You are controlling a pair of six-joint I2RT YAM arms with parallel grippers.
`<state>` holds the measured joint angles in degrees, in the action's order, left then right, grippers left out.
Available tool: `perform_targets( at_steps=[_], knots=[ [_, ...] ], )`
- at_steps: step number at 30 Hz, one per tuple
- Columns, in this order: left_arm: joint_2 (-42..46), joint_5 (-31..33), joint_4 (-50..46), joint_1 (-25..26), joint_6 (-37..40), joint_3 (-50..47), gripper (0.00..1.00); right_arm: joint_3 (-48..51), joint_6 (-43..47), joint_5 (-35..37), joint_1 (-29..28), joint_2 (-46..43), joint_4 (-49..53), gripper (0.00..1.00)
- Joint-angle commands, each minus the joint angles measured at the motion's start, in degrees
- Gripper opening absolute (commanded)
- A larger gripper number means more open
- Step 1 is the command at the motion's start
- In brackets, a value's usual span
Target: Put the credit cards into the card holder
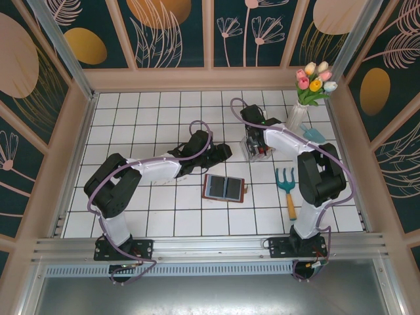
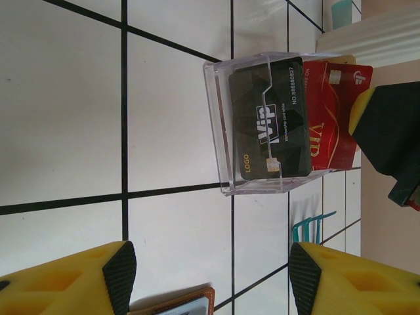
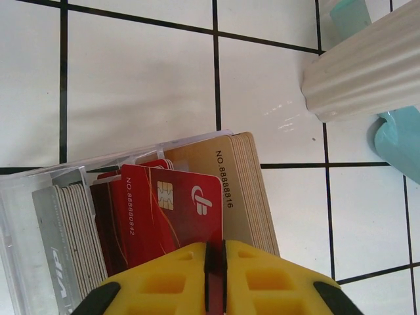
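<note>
The top external camera looks down from above and behind the near edge, taking in the whole tiled table (image 1: 164, 223). Both wrist cameras face the tiles, the right closest, sharing the clear tray (image 2: 218, 131) of credit cards (image 2: 269, 121) toward the far right corner.

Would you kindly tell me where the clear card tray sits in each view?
Top external: clear card tray right of centre.
Left wrist: clear card tray upper right.
Right wrist: clear card tray lower left.
Shared landmark: white ribbed vase beside it.
</note>
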<state>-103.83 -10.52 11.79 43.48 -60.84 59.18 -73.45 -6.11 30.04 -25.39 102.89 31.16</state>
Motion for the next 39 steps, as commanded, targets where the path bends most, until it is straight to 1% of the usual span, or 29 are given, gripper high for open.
perform_targets(
  at_steps=[1, 3, 5, 9, 11, 16, 19, 21, 22, 24, 25, 27, 31, 34, 36, 39],
  knots=[
    [-0.6, -0.95, 1.39, -0.09, 0.55, 1.2, 0.65, 0.52, 0.13, 0.13, 0.57, -1.8, 2.3, 0.14],
    [-0.67, -1.14, 1.41, -0.07, 0.58, 1.2, 0.65, 0.24, -0.08, -0.89, 0.5, -2.28, 2.67, 0.14],
    [-0.6, -1.0, 1.44, -0.11, 0.54, 1.12, 0.65, 0.15, -0.48, -2.18, 0.5, -3.62, 3.1, 0.09],
    [-0.32, -0.73, 1.36, -0.07, 0.5, 1.03, 0.65, 0.44, -1.09, -5.81, 0.59, -7.08, 3.15, 0.06],
    [-0.32, -0.73, 1.37, -0.07, 0.5, 1.12, 0.65, 0.42, -1.45, -6.87, 0.58, -8.32, 3.31, 0.02],
    [-0.21, -0.78, 1.4, -0.07, 0.52, 1.12, 0.65, 0.28, -1.68, -10.38, 0.85, -9.63, 3.75, 0.0],
    [0.36, -1.03, 2.31, -0.07, 0.79, 0.78, 0.66, 0.07, -2.81, -14.18, 1.34, -11.12, 3.83, 0.0],
    [1.23, -1.42, 3.24, -0.24, 1.05, 0.36, 0.66, 0.47, -4.02, -18.01, 1.74, -13.84, 2.77, 0.0],
    [1.72, -1.71, 4.0, -0.46, 1.01, -0.12, 0.67, 0.82, -4.81, -21.09, 2.22, -15.48, 2.05, 0.0],
    [3.19, -3.23, 7.31, -1.35, 0.4, -1.89, 0.68, 1.91, -6.75, -27.61, 3.45, -19.06, 0.26, 0.0],
    [3.88, -3.87, 8.76, -1.74, -0.04, -2.77, 0.68, 2.48, -7.65, -28.86, 3.95, -20.52, -0.35, 0.0],
    [5.23, -5.63, 12.15, -2.86, -0.93, -5.05, 0.7, 3.87, -9.18, -34.34, 5.39, -23.44, -1.91, 0.0],
    [7.49, -10.97, 19.08, -4.35, -2.3, -6.68, 0.72, 4.78, -10.85, -42.16, 7.19, -25.58, -2.96, 0.0],
    [7.37, -14.3, 23.88, -5.03, -4.16, -6.64, 0.73, 6.39, -12.7, -50.6, 8.02, -27.06, -5.71, 0.0],
    [6.92, -16.99, 29.28, -5.88, -6.59, -7.34, 0.75, 7.66, -14.01, -58.41, 8.64, -27.96, -8.56, 0.0],
    [6.01, -20.39, 37.47, -7.54, -11.05, -8.28, 0.76, 9.1, -16.52, -65.19, 8.87, -28.68, -11.76, 0.0]
  ],
)
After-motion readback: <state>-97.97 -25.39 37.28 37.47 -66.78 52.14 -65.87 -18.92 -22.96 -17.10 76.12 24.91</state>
